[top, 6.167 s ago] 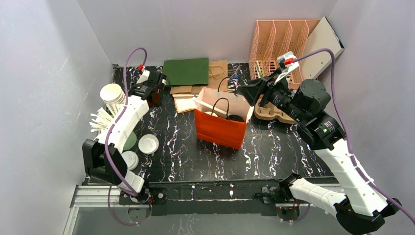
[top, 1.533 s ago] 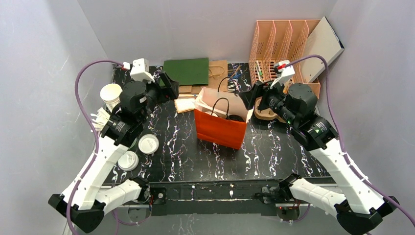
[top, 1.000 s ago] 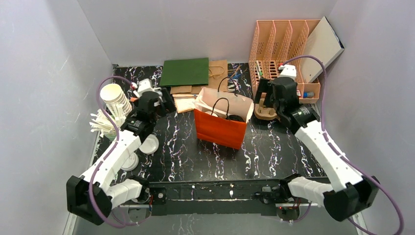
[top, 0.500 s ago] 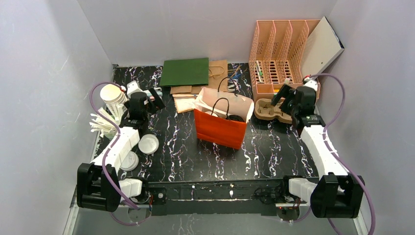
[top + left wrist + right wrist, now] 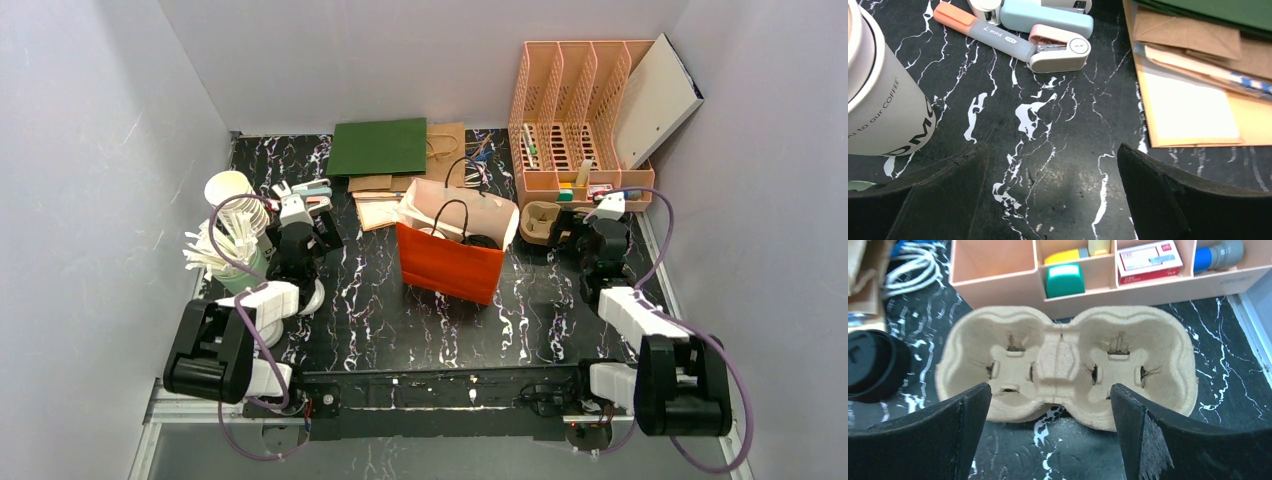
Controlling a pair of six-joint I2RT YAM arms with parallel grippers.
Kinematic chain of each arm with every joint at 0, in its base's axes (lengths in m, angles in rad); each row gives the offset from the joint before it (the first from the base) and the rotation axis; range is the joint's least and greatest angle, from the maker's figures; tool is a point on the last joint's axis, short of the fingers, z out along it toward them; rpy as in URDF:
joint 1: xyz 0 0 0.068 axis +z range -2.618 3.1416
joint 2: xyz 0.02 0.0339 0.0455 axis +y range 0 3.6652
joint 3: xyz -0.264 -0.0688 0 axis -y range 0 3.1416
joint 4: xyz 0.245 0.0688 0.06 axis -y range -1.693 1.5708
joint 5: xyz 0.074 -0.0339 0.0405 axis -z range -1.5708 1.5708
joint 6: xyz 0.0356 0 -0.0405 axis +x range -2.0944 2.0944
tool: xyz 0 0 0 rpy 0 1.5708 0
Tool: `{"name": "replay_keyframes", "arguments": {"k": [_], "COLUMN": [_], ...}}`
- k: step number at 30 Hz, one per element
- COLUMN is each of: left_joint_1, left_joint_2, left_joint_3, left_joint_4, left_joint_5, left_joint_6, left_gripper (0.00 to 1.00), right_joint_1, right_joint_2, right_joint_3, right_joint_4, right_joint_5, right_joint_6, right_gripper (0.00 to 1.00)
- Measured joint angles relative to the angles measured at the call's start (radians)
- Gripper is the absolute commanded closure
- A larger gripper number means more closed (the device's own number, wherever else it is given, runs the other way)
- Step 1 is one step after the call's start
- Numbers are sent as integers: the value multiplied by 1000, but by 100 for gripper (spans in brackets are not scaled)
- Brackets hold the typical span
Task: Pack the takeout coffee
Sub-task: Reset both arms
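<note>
Standing near the middle of the desk (image 5: 560,310), the orange paper bag (image 5: 450,268) is upright, mouth open, handles loose. A dark round shape inside it, toward the right wall, is judged to be the black lid of the takeout coffee (image 5: 483,241). The cup body is hidden, so its seating cannot be confirmed.

Both arms reach out low over the desk. The left gripper (image 5: 1050,150) has its fingers spread wide over bare desk, holding nothing. The right gripper (image 5: 1049,390) is likewise apart and empty.

Risk: the cup appears unsupported in a bag wider than itself, so a nudge or lift could tip it and leak coffee past the lid. The loose handles could snag a finger.

Surroundings: a white paper cup (image 5: 883,110) stands just beside the left fingers, with a stapler (image 5: 1058,47), a highlighter (image 5: 983,32) and envelopes (image 5: 1193,110) beyond. The pulp cup carrier (image 5: 1068,365) stands between the right gripper and the bag, with a pink organiser (image 5: 998,270) behind it. A black round item (image 5: 870,365) left of the carrier cannot be identified.
</note>
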Motion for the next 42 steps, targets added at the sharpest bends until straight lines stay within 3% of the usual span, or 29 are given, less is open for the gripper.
{"name": "replay_keyframes", "arguments": {"k": [3,11,14,21,42], "left_joint_1": [-8,-9,-9,6,31], "left_joint_2": [46,80,140,333,351], "left_joint_3": [-22,-112,-154,-254,-195], "left_joint_4": [71,235,342,638,618], "left_joint_5": [-29,-103,-109,-98,-48], "left_joint_6": [56,196,238,270,269], "left_gripper": [2,2,2,2,2], "right_joint_1": [0,0,0,0,0], "right_joint_2": [77,314,439,473,474], "right_joint_3": [-35,-203,-230,-194,-187], "right_joint_4": [99,551,734,736,724], "right_joint_5": [13,24,11,-20,-28], "right_joint_6": [-30,-74,-97,-111,-112], "right_gripper": [4,7,2,2,2]}}
